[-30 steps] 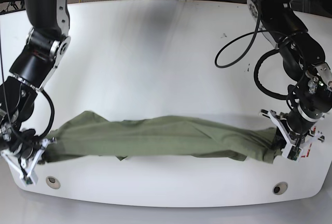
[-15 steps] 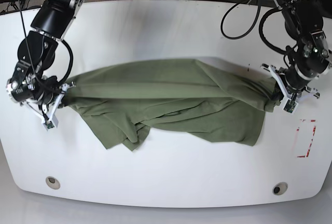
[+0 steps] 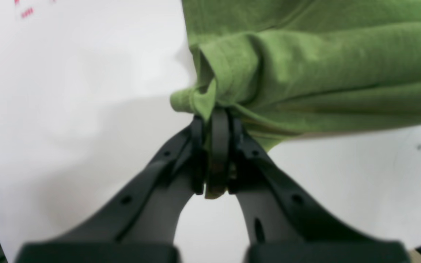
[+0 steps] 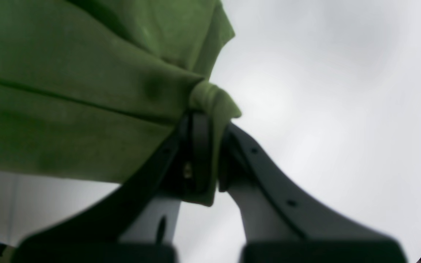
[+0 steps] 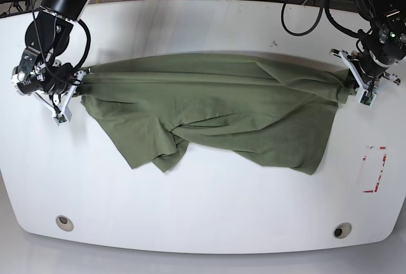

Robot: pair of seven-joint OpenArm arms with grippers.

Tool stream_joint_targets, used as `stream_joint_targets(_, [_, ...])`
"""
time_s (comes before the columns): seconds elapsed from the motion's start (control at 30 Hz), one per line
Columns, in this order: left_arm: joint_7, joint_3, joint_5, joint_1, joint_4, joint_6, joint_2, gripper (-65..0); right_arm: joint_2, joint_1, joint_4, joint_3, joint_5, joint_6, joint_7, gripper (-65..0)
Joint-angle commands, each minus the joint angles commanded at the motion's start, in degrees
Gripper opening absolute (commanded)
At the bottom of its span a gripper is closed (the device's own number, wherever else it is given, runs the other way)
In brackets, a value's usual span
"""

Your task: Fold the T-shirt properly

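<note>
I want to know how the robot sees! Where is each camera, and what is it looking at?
Base: high above, looking down on the white table, the T-shirt and both arms.
Left wrist: sits behind the left tool, looking along its black fingers at pinched shirt cloth.
Right wrist: sits behind the right tool, looking along it at a bunched shirt corner.
Shared: all three show the green T-shirt held over the table.

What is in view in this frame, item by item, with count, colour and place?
T-shirt: one, olive green, stretched across the middle of the table, lower edge rumpled.
Table: one, white, fills the base view.
Round holes: two, grey, near the front edge.
Red marking: one, front right of the base view.
Cables: several, black and yellow, beyond the far edge.
Left claw: one, black, shut on the shirt's end.
Right claw: one, black, shut on the opposite end.
</note>
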Motion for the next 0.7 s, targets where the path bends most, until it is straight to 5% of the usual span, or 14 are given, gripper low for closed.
stream_joint_targets(0.37, [0.0, 0.4, -0.3, 1.5, -0.7, 0.0, 0.0, -64.9, -2.5, -1.1, 0.0, 0.0, 0.0, 0.0, 0.0, -65.0])
stream_joint_targets(0.7, [0.1, 0.4, -3.5, 1.5, -6.3, 0.0, 0.0, -32.6, -4.5, -2.4, 0.0, -0.4, 0.0, 0.0, 0.0, -65.0])
